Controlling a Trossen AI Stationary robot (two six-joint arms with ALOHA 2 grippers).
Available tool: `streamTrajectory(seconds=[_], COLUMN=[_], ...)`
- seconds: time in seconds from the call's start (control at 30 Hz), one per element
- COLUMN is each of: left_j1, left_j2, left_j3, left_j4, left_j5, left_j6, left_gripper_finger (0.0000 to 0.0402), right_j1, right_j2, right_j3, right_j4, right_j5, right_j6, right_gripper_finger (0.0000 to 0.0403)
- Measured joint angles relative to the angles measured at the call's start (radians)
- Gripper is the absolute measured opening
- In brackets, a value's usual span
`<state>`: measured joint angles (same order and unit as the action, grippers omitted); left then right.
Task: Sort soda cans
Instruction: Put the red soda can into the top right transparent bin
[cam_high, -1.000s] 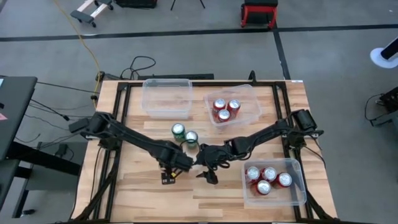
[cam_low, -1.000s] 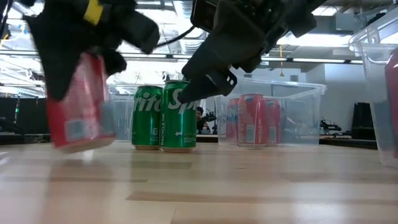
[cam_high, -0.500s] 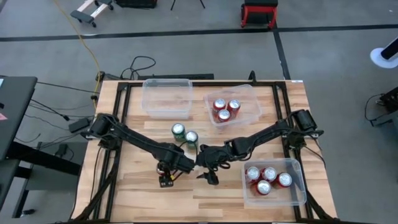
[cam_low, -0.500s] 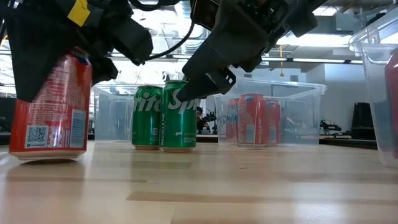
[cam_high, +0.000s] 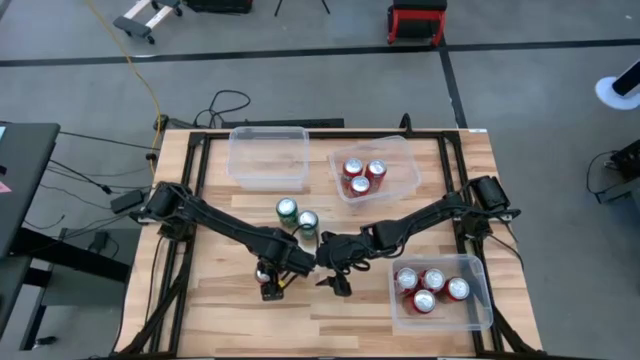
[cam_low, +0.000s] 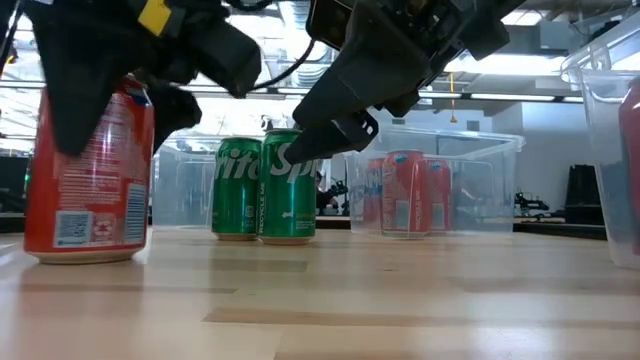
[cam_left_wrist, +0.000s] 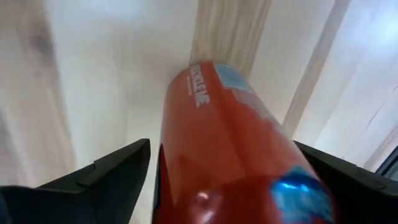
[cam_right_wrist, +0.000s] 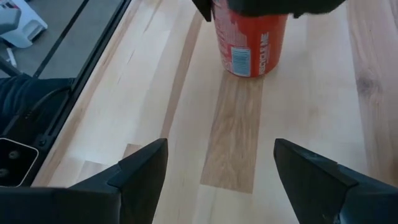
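A red soda can (cam_low: 90, 180) stands upright on its base near the table's front, left of centre. My left gripper (cam_left_wrist: 222, 146) points down over its top, one finger on either side of its wall. A sliver of table shows between one finger (cam_left_wrist: 118, 174) and the can, so the gripper is open. My right gripper (cam_high: 335, 280) hangs open just right of the can, slanting down toward it, with nothing between its fingers (cam_right_wrist: 143, 174). Two green cans (cam_high: 287, 209) (cam_high: 307, 222) stand together on the table behind.
An empty clear bin (cam_high: 268, 155) sits at the far left centre. Beside it, a bin (cam_high: 405, 160) holds three red cans. A third bin (cam_high: 478, 300) at the near right holds several red cans. Bare wood lies along the near edge.
My left gripper has come down with the red can. A second ago the can hung tilted and clear of the table. It then touched down still leaning, and it now stands upright on its base.
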<state>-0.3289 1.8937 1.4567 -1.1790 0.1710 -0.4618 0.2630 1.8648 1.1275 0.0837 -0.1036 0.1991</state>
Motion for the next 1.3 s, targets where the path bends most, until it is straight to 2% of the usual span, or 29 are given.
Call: streamTrajectory(seconds=[0.13, 0.3, 0.43, 0.57, 0.63, 0.7, 0.93, 1.03, 1.17, 1.3], left_j1=[-0.005, -0.007, -0.013, -0.039, -0.06, -0.074, -0.158, -0.224, -0.335, -0.449], left_j2=[0.0, -0.001, -0.001, -0.01, -0.042, -0.092, -0.304, -0.357, -0.385, -0.424], left_j3=[0.051, 0.123, 0.188, 0.252, 0.255, 0.255, 0.256, 0.256, 0.171, -0.044], left_j4=[-0.043, -0.05, -0.127, -0.261, -0.302, -0.309, -0.238, -0.274, -0.325, -0.184], left_j5=[-0.094, -0.106, -0.139, -0.295, -0.401, -0.466, -0.605, -0.673, -0.821, -0.967], left_j6=[0.008, 0.015, -0.006, -0.047, -0.059, -0.091, -0.257, -0.334, -0.483, -0.625], left_gripper_finger=[0.0366, 0.0366, 0.0366, 0.0366, 0.0366, 0.0366, 0.0366, 0.0366, 0.0366, 0.0363], right_j1=[0.0, 0.005, 0.01, 0.016, 0.019, 0.025, 0.025, 0.025, 0.024, 0.039], right_j2=[0.0, 0.0, 0.0, 0.0, 0.0, 0.0, -0.001, -0.001, -0.001, -0.022], right_j3=[0.0, 0.001, 0.001, 0.001, 0.001, 0.001, 0.001, 0.001, 0.001, 0.001], right_j4=[0.002, 0.0, 0.0, 0.0, 0.003, 0.008, 0.02, 0.019, 0.024, 0.044], right_j5=[0.0, 0.0, 0.0, 0.015, 0.047, 0.072, 0.083, 0.082, 0.089, 0.16], right_j6=[-0.006, -0.006, -0.001, 0.007, 0.01, 0.01, 0.011, 0.011, 0.029, 0.016], right_gripper_finger=[0.0312, 0.0312, 0.0312, 0.0312, 0.0311, 0.0311, 0.0311, 0.0311, 0.0311, 0.0311])
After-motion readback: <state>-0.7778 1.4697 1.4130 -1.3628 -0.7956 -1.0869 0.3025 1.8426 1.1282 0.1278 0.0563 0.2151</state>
